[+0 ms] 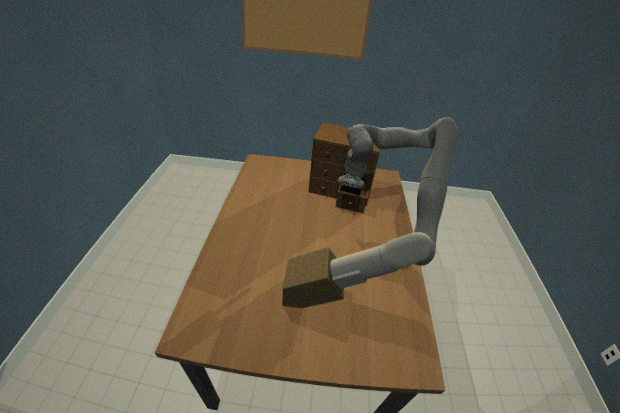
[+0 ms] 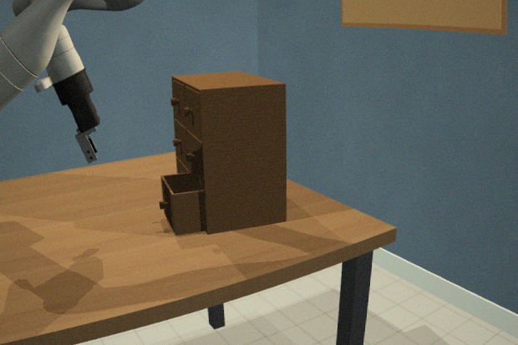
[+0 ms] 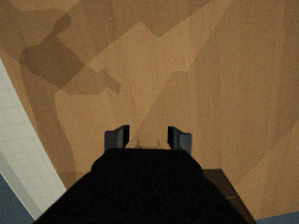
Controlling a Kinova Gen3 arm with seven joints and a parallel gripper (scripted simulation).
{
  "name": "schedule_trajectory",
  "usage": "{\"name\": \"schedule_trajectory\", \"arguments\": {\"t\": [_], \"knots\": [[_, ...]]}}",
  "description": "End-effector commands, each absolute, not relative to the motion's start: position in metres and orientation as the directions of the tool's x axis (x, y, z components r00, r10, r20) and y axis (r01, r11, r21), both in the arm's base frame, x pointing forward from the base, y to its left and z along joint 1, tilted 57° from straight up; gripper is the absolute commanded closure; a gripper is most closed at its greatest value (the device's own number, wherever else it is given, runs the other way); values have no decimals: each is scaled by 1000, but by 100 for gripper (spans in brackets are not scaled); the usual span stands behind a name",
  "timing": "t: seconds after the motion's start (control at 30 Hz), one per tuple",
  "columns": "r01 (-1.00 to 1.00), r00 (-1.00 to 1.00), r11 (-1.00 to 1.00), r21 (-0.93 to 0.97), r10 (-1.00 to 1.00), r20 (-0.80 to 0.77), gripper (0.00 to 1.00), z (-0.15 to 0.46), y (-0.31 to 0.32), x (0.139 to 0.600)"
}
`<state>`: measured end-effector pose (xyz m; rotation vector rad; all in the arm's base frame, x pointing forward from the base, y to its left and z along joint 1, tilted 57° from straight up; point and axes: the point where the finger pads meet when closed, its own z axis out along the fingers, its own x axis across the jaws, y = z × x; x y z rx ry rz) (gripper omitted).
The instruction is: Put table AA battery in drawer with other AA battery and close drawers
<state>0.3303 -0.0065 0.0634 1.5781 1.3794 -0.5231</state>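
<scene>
The brown chest (image 1: pixel 330 133) (image 2: pixel 246 156) stands upright at the back of the table, with two columns of three drawers. Its bottom right drawer (image 1: pixel 345 206) (image 2: pixel 186 213) is pulled partly out; its inside is dark and no contents can be made out. The other drawers look pushed in. My gripper (image 2: pixel 93 161) (image 3: pixel 148 134) is open, with nothing between its fingers. It is tilted and hangs above the table, in front of the chest and higher than the open drawer. No AA battery can be made out in any view.
A brown block (image 1: pixel 308 272) at the arm's base stands on the table (image 1: pixel 260 227) (image 2: pixel 125 290) (image 3: pixel 262 96). The arm reaches over the table's right side. The chest stands near the table's back edge. Arm shadows cross the table top.
</scene>
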Motion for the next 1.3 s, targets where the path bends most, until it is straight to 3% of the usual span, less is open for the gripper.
{"name": "schedule_trajectory", "arguments": {"t": [0.0, 0.67, 1.27], "knots": [[912, 244, 165, 375, 517, -821, 0, 59, -13, 328], [670, 244, 522, 528, 517, -821, 0, 40, -56, 354], [553, 244, 621, 555, 517, -821, 0, 34, -70, 363]]}}
